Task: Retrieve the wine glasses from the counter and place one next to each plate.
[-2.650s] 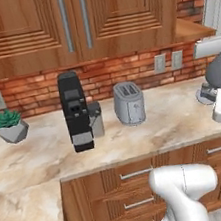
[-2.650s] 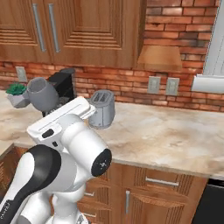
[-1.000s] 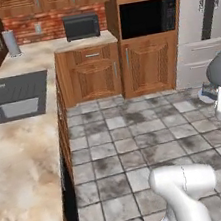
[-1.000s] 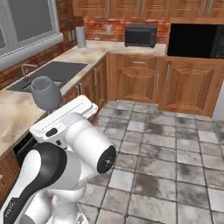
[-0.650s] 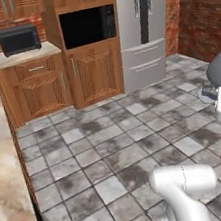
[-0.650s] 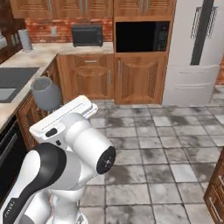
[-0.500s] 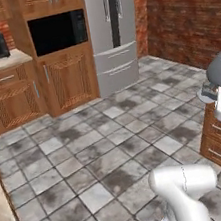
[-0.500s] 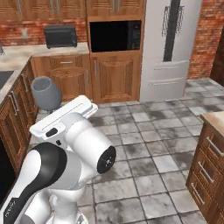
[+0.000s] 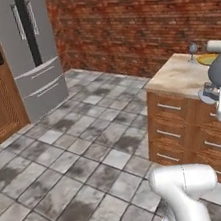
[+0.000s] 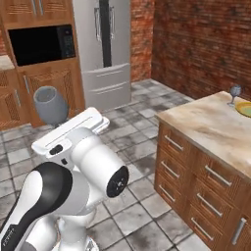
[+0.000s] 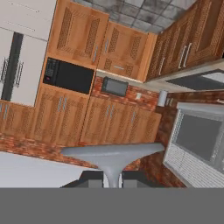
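My claw (image 11: 112, 183) grips a wine glass (image 10: 50, 104) by its stem; tiled floor (image 9: 75, 163) lies open beyond it. Right base view shows the island edge (image 10: 196, 128), second glass (image 10: 235, 92).

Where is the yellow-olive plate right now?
The yellow-olive plate lies at the far right of the right base view, on the island top, with a wine glass standing just left of it.
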{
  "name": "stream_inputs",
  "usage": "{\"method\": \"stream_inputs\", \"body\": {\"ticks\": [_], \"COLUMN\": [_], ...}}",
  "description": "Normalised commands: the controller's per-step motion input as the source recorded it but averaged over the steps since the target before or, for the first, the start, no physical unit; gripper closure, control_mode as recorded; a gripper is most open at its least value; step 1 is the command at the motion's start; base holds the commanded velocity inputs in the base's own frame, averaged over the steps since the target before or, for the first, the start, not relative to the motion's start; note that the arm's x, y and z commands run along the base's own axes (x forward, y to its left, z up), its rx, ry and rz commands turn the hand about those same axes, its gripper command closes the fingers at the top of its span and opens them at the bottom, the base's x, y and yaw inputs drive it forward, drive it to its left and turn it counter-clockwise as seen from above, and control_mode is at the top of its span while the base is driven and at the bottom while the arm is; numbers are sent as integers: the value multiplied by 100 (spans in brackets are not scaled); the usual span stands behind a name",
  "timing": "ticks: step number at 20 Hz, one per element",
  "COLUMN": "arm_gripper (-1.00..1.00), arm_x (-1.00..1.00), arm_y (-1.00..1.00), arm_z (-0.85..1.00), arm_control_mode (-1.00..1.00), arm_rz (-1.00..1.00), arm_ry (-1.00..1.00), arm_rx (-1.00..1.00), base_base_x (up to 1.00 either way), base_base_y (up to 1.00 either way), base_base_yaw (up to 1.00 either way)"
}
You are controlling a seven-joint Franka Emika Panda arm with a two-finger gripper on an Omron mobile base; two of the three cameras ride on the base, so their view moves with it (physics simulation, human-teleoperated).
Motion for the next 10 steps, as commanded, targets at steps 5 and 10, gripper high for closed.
{"method": "stream_inputs", "body": {"ticks": [5,10], "arm_gripper": [100,100], "arm_x": [0,0], "arm_y": [0,0], "arm_z": [0,0], "arm_control_mode": [100,100], "arm_rz": [0,0], "arm_ry": [0,0], "arm_rx": [0,0], "base_base_x": [100,100], "base_base_y": [62,100], "base_base_yaw": [-39,-26]}}
